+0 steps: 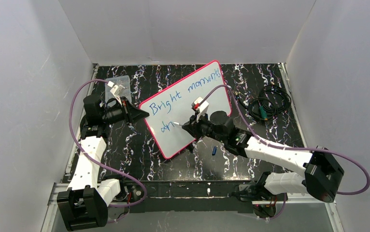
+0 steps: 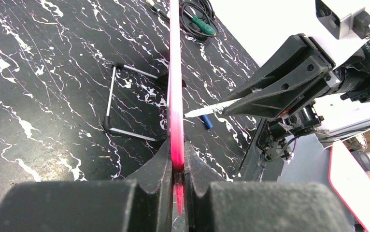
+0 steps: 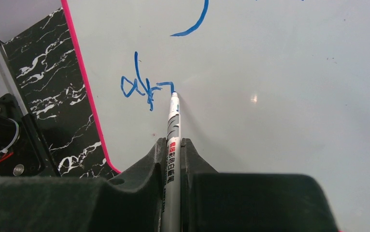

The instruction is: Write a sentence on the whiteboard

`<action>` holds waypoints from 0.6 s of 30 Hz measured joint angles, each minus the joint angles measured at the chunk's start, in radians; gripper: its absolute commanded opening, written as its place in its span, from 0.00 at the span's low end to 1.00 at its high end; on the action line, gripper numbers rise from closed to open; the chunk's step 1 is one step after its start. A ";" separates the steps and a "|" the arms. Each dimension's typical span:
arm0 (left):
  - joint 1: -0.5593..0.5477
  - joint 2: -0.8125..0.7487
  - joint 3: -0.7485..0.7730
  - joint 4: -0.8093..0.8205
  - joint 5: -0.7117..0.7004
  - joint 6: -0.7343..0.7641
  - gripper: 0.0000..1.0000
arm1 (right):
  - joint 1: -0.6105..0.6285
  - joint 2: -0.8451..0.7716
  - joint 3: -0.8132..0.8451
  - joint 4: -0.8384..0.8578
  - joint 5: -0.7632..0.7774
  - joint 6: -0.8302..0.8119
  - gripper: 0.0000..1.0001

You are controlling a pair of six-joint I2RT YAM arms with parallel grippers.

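Note:
The whiteboard [image 1: 215,104], white with a pink-red rim, stands tilted on the black marbled table. The sentence [image 1: 173,99] on it is in blue script: "Bright moments" on the upper line, and the first strokes of a lower line [image 3: 147,89]. My left gripper [image 2: 176,164] is shut on the board's pink left edge [image 2: 175,96], which runs straight away from the camera. My right gripper [image 3: 173,145] is shut on a silver marker [image 3: 173,123]. The marker's blue tip touches the board at the end of the newest stroke. My right gripper [image 1: 187,126] sits over the board's lower left part.
A blue marker cap [image 1: 214,150] lies on the table in front of the board. A wire stand [image 2: 125,101] props the board from behind. A clear plastic box [image 1: 118,83] sits at the back left, and coiled black cables [image 1: 269,104] lie at the right.

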 measured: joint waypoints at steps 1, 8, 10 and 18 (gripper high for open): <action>0.000 0.000 0.000 0.000 0.000 0.000 0.00 | 0.000 0.003 0.000 -0.001 0.003 -0.001 0.01; 0.000 0.000 0.000 0.000 0.000 0.000 0.00 | 0.000 0.023 0.000 -0.003 0.033 -0.007 0.01; 0.000 0.000 0.000 0.000 -0.001 0.000 0.00 | 0.000 0.026 0.002 -0.006 0.040 -0.007 0.01; 0.000 0.000 0.000 -0.001 -0.006 0.000 0.00 | 0.001 0.026 0.005 -0.020 0.069 -0.007 0.01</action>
